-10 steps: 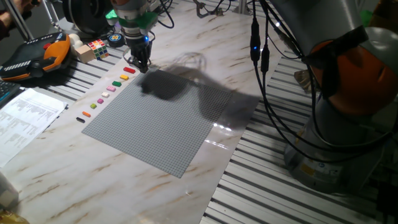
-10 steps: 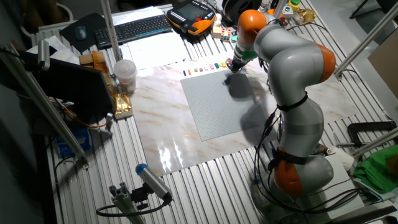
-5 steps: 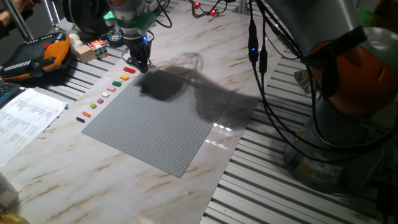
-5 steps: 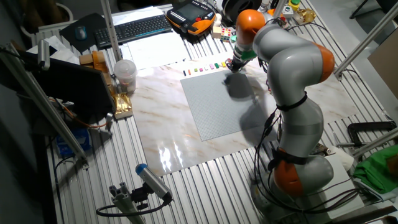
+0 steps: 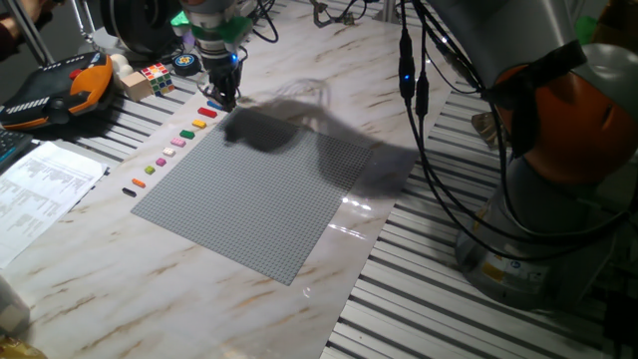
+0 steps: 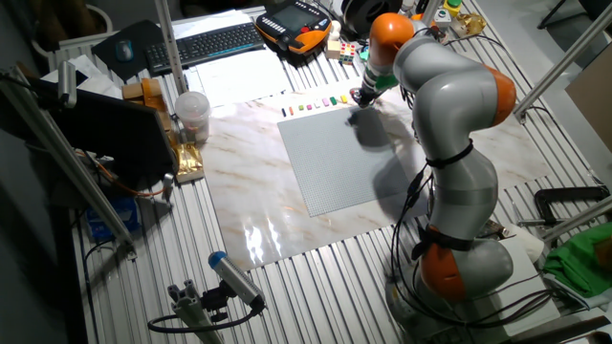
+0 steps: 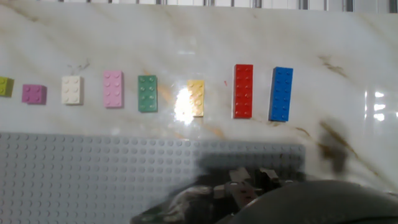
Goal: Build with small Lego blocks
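Small Lego blocks lie in a row on the marble table beside the far edge of the grey baseplate (image 7: 124, 174). The hand view shows the blue (image 7: 281, 94), red (image 7: 243, 91), yellow (image 7: 196, 98), green (image 7: 147, 93), pink (image 7: 112, 89), white (image 7: 72, 89) and purple (image 7: 33, 93) ones. My gripper (image 5: 227, 100) hangs low over the baseplate's far corner (image 5: 249, 189), next to the red block (image 5: 207, 112). Its fingertips (image 7: 239, 182) look blurred, close together and empty. It also shows in the other fixed view (image 6: 359, 96).
A multicoloured puzzle cube (image 5: 155, 77) and an orange teach pendant (image 5: 60, 90) lie behind the row. Printed sheets (image 5: 40, 189) lie at the left. Black cables (image 5: 424, 130) hang at the right. A keyboard (image 6: 206, 43) and a lidded cup (image 6: 191, 113) stand beyond the table.
The gripper has shifted slightly away from the baseplate's middle, toward the end of the block row. The blocks have not moved.
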